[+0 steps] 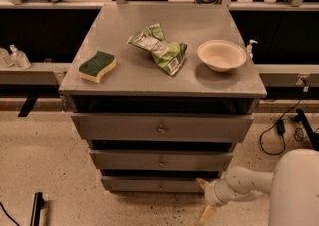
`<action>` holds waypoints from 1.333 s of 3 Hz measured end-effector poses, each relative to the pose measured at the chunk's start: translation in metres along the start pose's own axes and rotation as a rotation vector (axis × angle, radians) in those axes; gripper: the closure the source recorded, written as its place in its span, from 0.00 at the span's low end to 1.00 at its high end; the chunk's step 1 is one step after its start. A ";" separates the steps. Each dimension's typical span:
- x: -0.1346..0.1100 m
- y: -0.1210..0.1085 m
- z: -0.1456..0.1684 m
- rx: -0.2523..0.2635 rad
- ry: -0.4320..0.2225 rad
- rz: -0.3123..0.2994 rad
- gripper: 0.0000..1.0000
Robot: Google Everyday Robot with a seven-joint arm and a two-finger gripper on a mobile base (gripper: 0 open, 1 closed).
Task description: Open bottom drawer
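white two-finger gripper [204,199]: apart, empty; just right of flat grey bottom drawer [134,185] | small round knob [160,186] lies leftward
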State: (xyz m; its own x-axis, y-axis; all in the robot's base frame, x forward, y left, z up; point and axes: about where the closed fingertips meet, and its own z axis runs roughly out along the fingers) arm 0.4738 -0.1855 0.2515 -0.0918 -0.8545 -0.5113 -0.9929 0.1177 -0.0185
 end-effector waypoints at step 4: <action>0.028 -0.056 0.038 0.049 -0.055 0.064 0.00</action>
State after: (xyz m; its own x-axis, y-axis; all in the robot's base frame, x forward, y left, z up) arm 0.5298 -0.1965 0.2053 -0.1492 -0.8157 -0.5589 -0.9802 0.1966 -0.0253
